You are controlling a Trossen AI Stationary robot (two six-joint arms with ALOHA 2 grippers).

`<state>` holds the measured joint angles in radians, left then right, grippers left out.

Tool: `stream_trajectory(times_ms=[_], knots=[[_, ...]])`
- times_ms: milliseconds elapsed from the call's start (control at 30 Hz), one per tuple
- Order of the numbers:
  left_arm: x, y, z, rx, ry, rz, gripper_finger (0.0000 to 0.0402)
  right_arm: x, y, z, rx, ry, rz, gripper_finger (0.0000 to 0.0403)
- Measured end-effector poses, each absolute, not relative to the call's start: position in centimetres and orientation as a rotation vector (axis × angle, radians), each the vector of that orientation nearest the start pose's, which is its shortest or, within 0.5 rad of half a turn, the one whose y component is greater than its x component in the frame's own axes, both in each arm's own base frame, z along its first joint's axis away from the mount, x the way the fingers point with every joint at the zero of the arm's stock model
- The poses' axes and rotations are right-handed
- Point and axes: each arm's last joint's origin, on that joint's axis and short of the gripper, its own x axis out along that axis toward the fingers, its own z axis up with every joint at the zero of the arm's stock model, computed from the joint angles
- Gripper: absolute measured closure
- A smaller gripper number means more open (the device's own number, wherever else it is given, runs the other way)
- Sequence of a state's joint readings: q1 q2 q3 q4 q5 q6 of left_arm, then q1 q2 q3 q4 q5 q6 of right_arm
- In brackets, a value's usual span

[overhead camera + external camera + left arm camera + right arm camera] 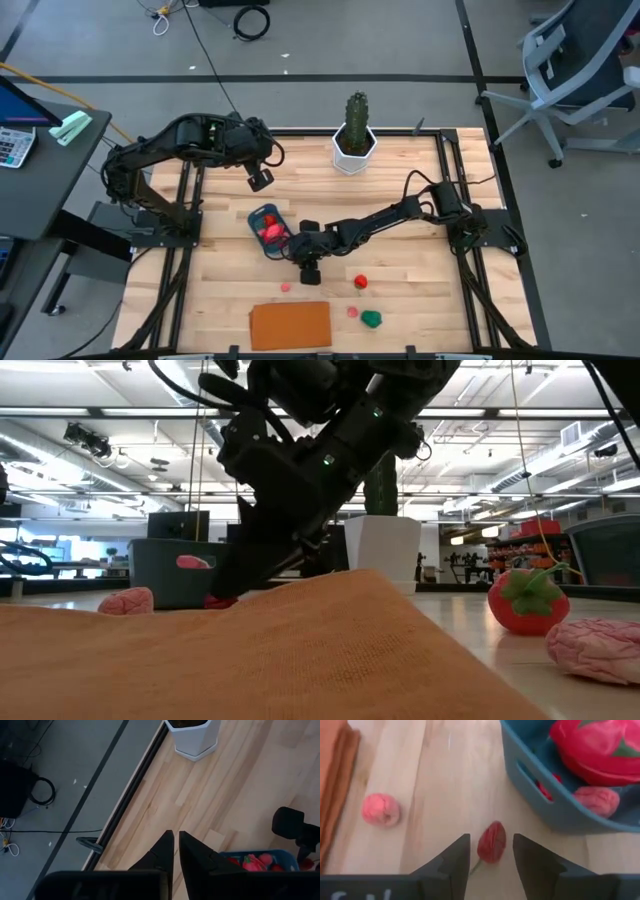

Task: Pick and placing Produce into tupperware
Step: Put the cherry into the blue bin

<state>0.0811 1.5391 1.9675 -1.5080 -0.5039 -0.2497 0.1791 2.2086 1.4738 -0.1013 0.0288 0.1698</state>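
Right pincer [490,852] open astride the small red fruit [491,841]; light, probably slippery, take it across the middle

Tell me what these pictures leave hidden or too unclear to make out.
- High view: the small red piece lying between the right gripper's open jaws is hidden under the arm.
- Low view: the orange cloth fills the foreground, blocking the table behind.
- Left wrist view: the teal container is partly hidden by the gripper.
- High view: the container's contents are too small to count.
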Motion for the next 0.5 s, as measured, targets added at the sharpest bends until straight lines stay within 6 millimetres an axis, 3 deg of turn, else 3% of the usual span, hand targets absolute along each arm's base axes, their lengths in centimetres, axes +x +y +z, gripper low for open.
stream_trajectory(times_ms=[300, 500], knots=[[25.15, 3.45, 44.16, 0.009, 0.993, 0.654, 0.0377, 45.43, 8.10, 12.17, 0.059, 0.879, 0.097, 0.0351], [25.15, 3.45, 44.16, 0.009, 0.993, 0.654, 0.0375, 45.42, 8.10, 12.13, 0.000, 0.877, 0.122, 0.0395]])
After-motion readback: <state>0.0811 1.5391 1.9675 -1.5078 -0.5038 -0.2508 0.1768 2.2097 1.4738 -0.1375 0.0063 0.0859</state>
